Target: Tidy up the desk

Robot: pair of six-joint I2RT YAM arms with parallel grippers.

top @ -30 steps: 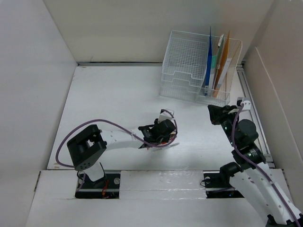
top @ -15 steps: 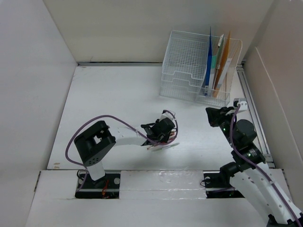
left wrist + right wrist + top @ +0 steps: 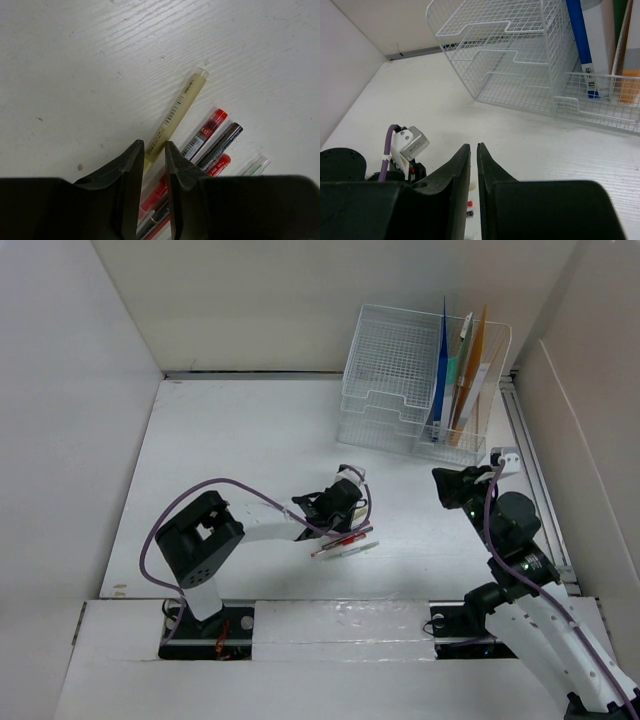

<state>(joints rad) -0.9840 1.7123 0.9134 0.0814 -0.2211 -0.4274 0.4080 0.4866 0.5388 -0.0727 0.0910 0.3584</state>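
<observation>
A bunch of pens [image 3: 345, 540] lies on the white desk [image 3: 230, 450] near its middle. In the left wrist view these are a yellow pen [image 3: 179, 107], red pens [image 3: 212, 120], a black pen [image 3: 225, 137] and a clear one [image 3: 256, 165]. My left gripper [image 3: 340, 527] [image 3: 155, 145] is down on them, its jaws drawn in narrowly around the yellow pen's near end. My right gripper [image 3: 445, 480] [image 3: 474, 146] hovers to the right of the pens, shut and empty, pointing toward the left arm's wrist [image 3: 410, 142].
A white wire-mesh organizer [image 3: 400, 370] [image 3: 520, 60] stands at the back right, with blue, green and orange folders [image 3: 460, 370] upright in its right end. White panel walls border the desk on the left, back and right.
The left gripper has come down slightly toward the pens and narrowed its jaws around the yellow pen. More of the pens now shows. The right arm has shifted slightly left.
</observation>
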